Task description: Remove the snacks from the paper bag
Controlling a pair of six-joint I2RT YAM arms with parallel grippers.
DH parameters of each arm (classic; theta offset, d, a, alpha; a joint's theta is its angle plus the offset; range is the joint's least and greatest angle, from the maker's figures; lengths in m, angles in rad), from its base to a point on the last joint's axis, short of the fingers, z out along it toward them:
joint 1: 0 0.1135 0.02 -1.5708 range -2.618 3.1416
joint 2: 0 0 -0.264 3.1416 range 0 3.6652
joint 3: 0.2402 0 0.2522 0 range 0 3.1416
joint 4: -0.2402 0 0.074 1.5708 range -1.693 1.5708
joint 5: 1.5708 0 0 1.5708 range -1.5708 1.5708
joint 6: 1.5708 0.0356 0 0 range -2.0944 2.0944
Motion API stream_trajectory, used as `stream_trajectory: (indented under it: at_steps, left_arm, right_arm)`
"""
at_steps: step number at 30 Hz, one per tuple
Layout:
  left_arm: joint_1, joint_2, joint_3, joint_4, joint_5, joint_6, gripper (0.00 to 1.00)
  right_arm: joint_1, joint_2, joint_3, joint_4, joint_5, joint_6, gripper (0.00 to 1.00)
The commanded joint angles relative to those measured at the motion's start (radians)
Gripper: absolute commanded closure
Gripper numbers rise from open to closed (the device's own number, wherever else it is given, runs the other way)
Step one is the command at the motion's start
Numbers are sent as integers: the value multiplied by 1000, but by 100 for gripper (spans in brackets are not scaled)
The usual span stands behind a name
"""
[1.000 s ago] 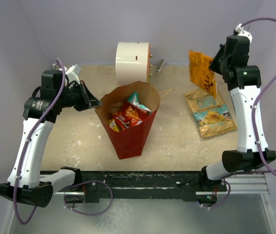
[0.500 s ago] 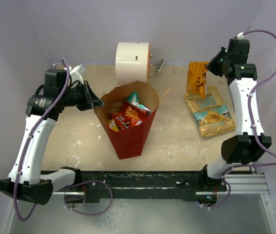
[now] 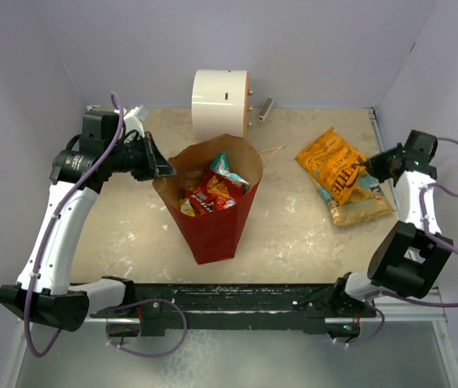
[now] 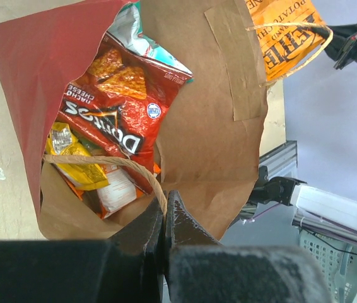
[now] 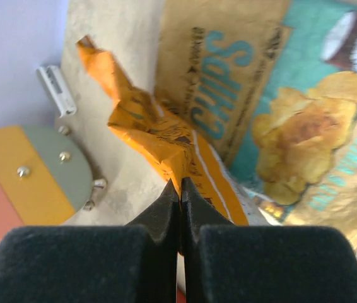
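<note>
Nearest, towards the table's [image 3: 294,230] front edge, the paper bag [image 3: 213,226] stands upright just left of centre, red outside and brown kraft inside, narrowing to its base, its mouth wide open. The left gripper [image 3: 163,168] reaches in from the left at rim height. Its jaws are pinched together on the left lip of the bag, right where one twine handle [image 4: 103,161] meets the rim.

Inside the bag, a red chip bag [image 4: 118,113] lies uppermost, face up. A teal packet [image 4: 134,35] stands behind it, and a crumpled yellow packet [image 4: 71,148] sits below it under the handle.

To the right, well apart from the paper bag, an orange chip bag [image 3: 332,166] is held tilted over a tan-and-teal chip bag [image 3: 362,202], which lies flat on the table. The right gripper [image 3: 372,166] comes in low from the right wall, jaws closed tight on a creased edge of the orange chip bag, whose foil bunches up at the pinch.

Farthest back, a white cylinder [image 3: 219,101] lies on its side against the rear wall, behind the paper bag.
</note>
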State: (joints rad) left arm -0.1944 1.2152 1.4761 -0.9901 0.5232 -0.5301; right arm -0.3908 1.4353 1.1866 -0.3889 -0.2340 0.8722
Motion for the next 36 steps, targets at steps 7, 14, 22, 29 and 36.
stream_trajectory:
  at_steps: [7, 14, 22, 29, 36]
  left_arm:
    - [-6, 11, 58, 19, -1, 21, 100]
    - [-6, 14, 59, 25, -4, 15, 100]
    - [-4, 13, 46, 26, -15, 8, 100]
    - [-5, 9, 50, 27, -33, 1, 100]
    - [-4, 5, 58, 17, -43, -16, 100]
  right_arm:
    - [-214, 14, -103, 100, -80, -116, 100]
    - [-264, 52, -159, 53, -74, -177, 100]
    - [-287, 130, -213, 50, 36, -294, 99]
    - [-295, 64, -238, -7, 193, -398, 66]
    - [-107, -1, -69, -124, 385, -451, 29]
